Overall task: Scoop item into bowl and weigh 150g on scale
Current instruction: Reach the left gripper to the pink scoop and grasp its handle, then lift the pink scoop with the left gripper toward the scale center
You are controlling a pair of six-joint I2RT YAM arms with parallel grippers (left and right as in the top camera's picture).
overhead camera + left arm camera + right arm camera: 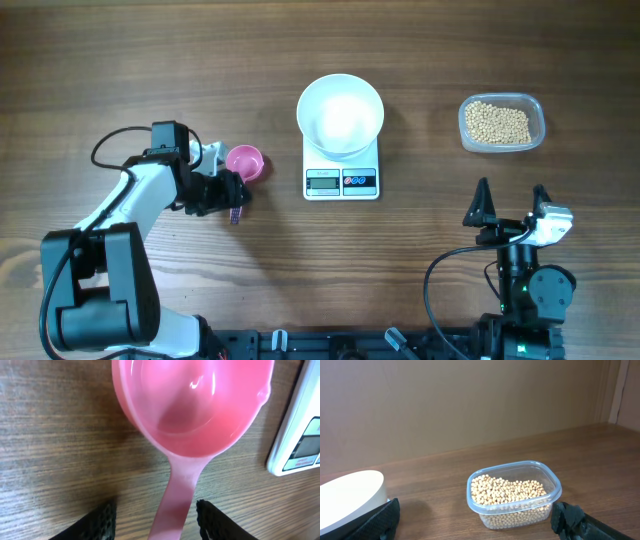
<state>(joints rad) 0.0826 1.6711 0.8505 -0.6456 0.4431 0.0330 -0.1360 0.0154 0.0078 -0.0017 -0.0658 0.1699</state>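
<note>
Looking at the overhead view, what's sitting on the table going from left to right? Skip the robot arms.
pink scoop → scale with the white bowl sitting on it → clear tub of beans

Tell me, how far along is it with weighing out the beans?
Done: the white bowl sits empty on the scale. In hand: the left gripper straddles the pink scoop at its handle, fingers either side, not yet gripping. Left: the beans all lie in the clear tub, so all scooping and weighing remains. The right gripper stands open, holding nothing.
</note>
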